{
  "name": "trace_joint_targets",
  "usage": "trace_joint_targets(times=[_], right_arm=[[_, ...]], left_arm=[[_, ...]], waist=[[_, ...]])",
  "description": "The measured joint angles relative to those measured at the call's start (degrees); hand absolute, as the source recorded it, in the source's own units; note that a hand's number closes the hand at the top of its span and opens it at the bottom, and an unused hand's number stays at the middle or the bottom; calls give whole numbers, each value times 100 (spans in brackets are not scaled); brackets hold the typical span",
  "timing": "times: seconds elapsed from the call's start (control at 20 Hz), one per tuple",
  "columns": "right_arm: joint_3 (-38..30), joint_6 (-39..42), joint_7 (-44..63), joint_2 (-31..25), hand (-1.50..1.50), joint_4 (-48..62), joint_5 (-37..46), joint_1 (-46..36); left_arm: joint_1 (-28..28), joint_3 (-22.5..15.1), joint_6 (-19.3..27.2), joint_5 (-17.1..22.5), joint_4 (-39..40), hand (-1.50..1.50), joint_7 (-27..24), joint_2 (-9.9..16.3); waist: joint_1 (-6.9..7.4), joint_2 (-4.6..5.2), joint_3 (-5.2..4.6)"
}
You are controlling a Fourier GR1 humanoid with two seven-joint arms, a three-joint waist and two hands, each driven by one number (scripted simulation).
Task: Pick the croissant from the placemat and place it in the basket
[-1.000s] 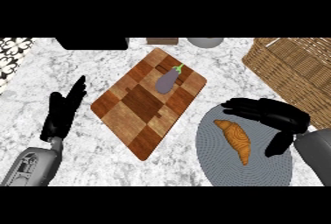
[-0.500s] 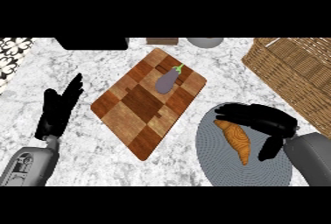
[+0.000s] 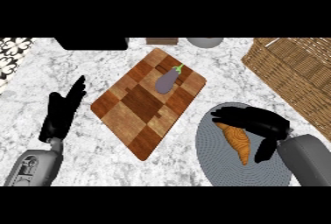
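Left robot hand [image 3: 61, 113] rests open, fingers straight, at table's [image 3: 77, 65] left. Croissant [image 3: 237, 141] lies on grey placemat [image 3: 220, 166]; right robot hand [image 3: 255, 123] arches over its upper end, fingers still extended, grasp not yet evident. Basket [image 3: 294, 74] far right: lift and transfer remain.

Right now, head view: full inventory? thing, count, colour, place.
croissant: 1, golden brown, on the placemat, partly under the right hand
placemat: 1, grey, round, lower right
cutting board: 1, brown checkered wood, centre
eggplant: 1, purple with green stem, on the cutting board's far end
basket: 1, tan wicker, upper right
counter: 1, white-grey marble
left hand: 1, black, open, resting at left
right hand: 1, black, over the croissant's far end
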Motion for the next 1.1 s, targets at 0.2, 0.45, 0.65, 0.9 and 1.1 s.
trace_joint_targets(times=[0.2,0.45,0.65,0.9,1.1], right_arm=[[-50,-8,14,146,-150,83,140,-2],[-2,-450,-351,259,150,498,490,-143],[-17,-871,-646,334,150,600,722,-188],[-123,-1110,376,379,150,318,1176,0],[-189,-1132,1572,422,150,-101,1590,220]], left_arm=[[93,82,-57,-105,9,0,-135,-68],[11,182,-128,-147,38,0,-95,-135],[80,245,-187,-175,41,0,-150,-168],[147,269,-186,-220,39,0,-188,-180],[182,341,-233,-177,-35,0,-123,-108]], waist=[[2,-1,-1],[11,-10,-19],[12,-32,-46],[-34,-83,-65],[-69,-110,-58]])
